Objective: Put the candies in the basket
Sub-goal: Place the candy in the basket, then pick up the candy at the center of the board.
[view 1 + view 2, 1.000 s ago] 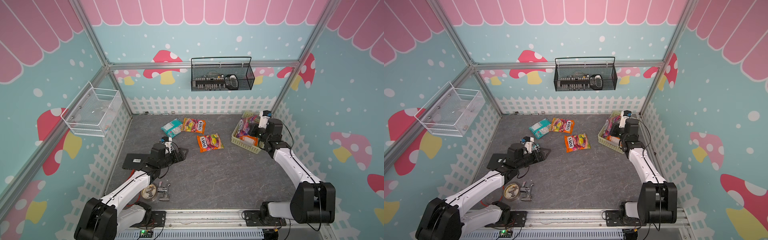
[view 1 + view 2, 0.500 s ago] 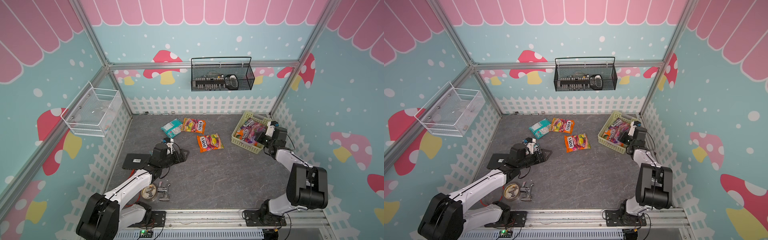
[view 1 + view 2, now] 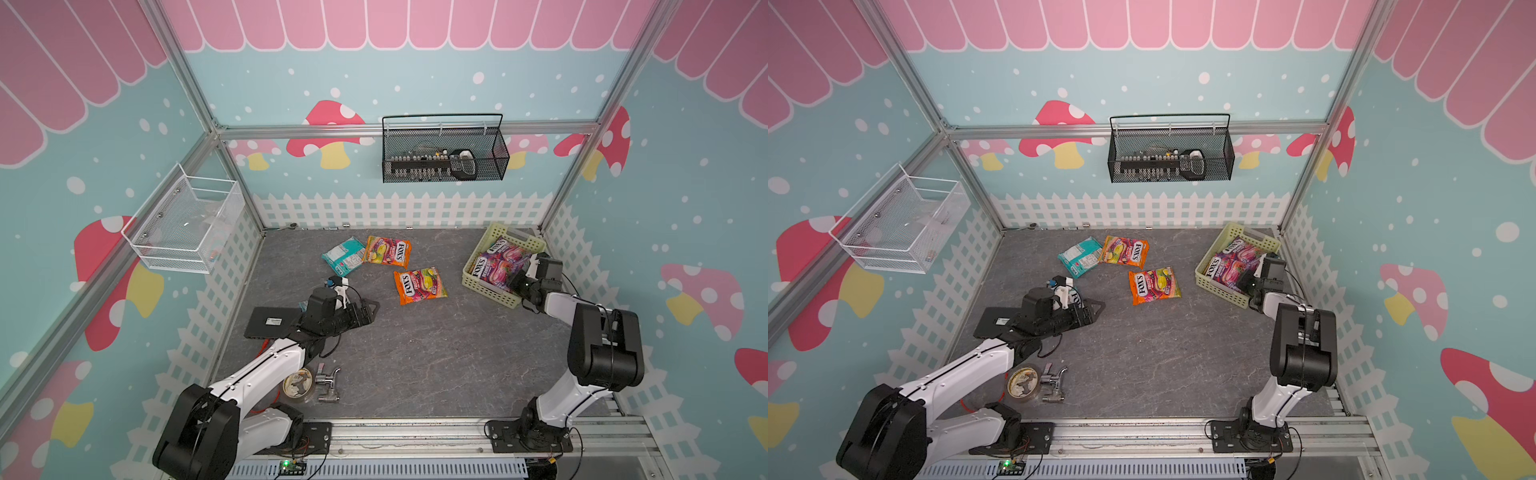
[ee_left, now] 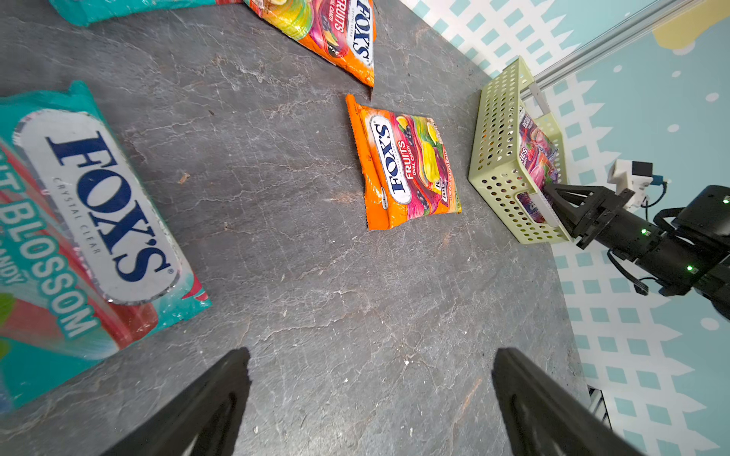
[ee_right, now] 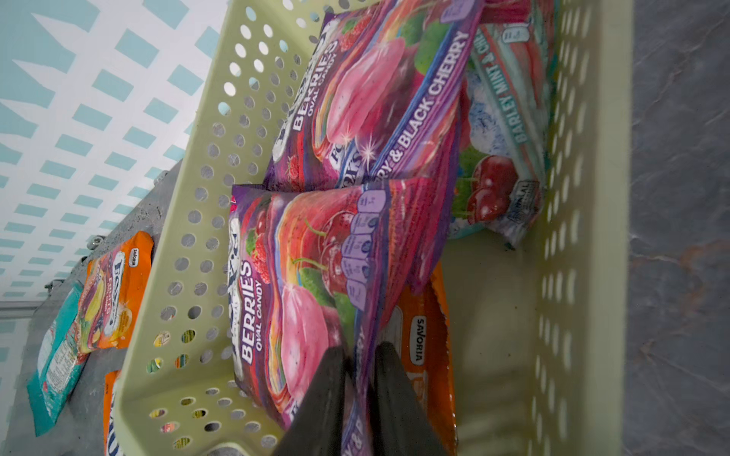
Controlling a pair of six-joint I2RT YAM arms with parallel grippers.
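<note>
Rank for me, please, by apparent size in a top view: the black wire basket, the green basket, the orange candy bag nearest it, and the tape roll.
1. black wire basket (wall-hung, perhaps nearer the camera)
2. green basket
3. orange candy bag
4. tape roll

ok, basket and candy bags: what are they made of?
Basket: likely moulded plastic, matte pale green, round holes through its walls. Candy bags: probably thin plastic film, glossy, with glare and crimped sealed edges.
</note>
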